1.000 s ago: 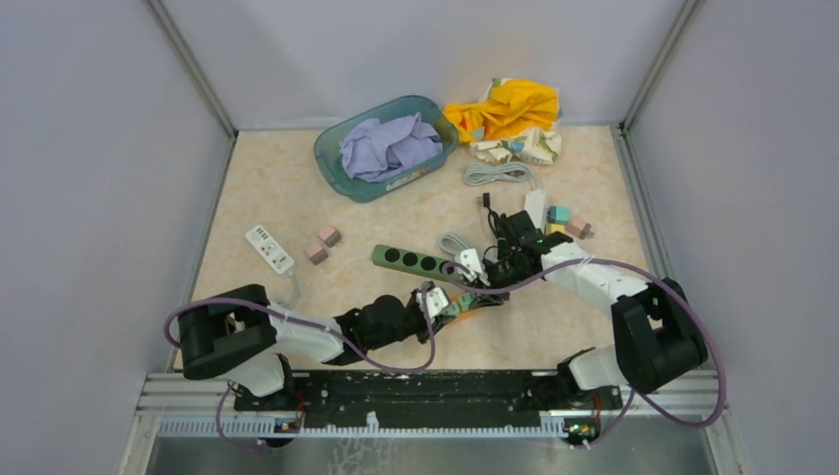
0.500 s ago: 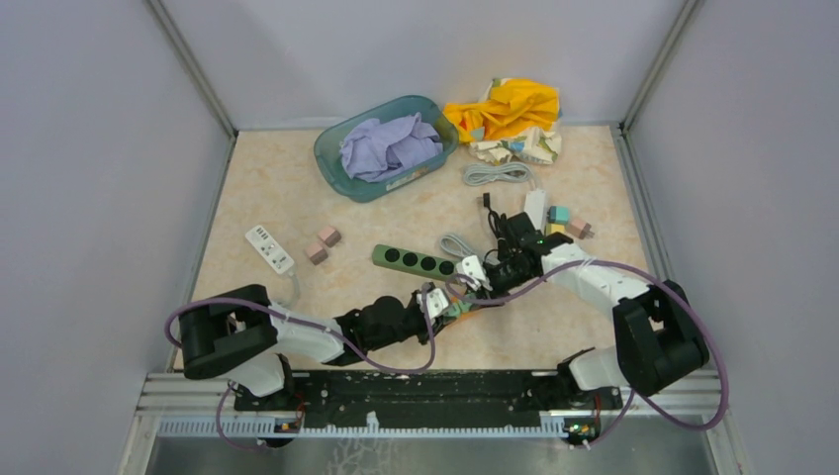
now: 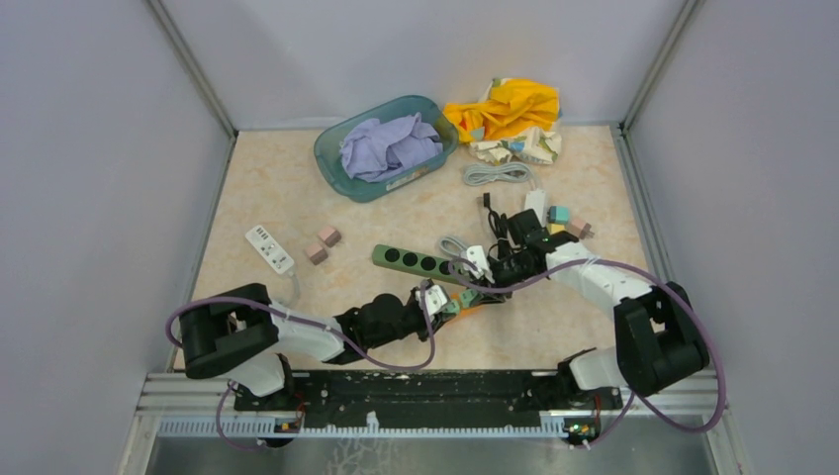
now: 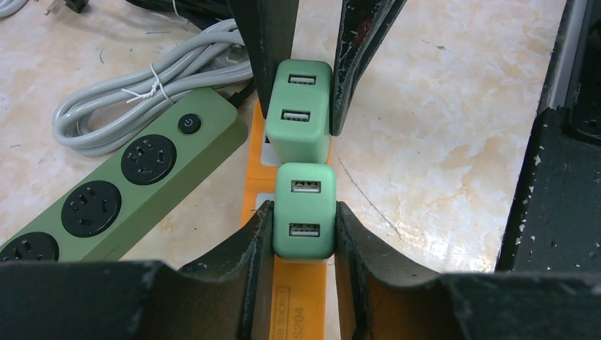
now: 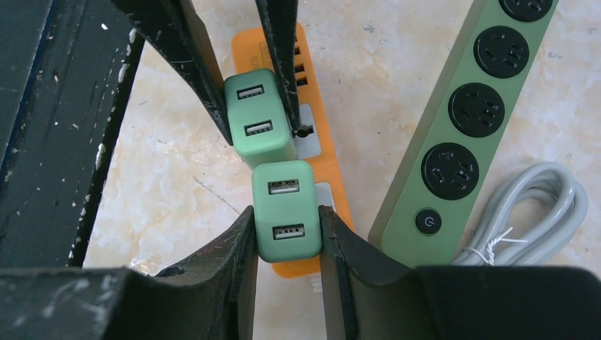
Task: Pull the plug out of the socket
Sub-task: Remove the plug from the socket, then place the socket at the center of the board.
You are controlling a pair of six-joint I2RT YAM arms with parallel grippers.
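**Layout.** The beige marbled tabletop (image 3: 277, 198) carries a teal plastic basket (image 3: 331, 148) at the back. A long dark green power strip (image 3: 416, 262) lies at mid-table. A short orange power strip (image 4: 301, 301) lies just beside its switch end, and this is the socket unit. Two mint-green USB charger plugs are seated in it, one after the other and touching or nearly so.

**End effectors.** The left gripper (image 4: 303, 218) is clamped on the left-held plug (image 4: 304, 202), one finger on each side face. The right gripper (image 5: 285, 223) is clamped in the same way on the right-held plug (image 5: 285, 205). The arms approach from opposite ends of the orange power strip. How deep either plug sits cannot be told.

**Hazards.**
- The orange power strip looks light. If both arms lift together, it will likely rise with the plugs, so one arm should hold down.
- A tilted pull could bind the prongs or press one plug against the other.
- The side faces look smooth, so the fingers could slip upward off the plug.
- The fingertips of the two grippers stand close together, so sideways drift risks contact.

**Clearance.** The dark green power strip and a coiled grey cable (image 4: 142, 92) crowd one long side of the orange power strip. The other long side faces bare tabletop. Straight up looks unobstructed and is probably the safest way out.
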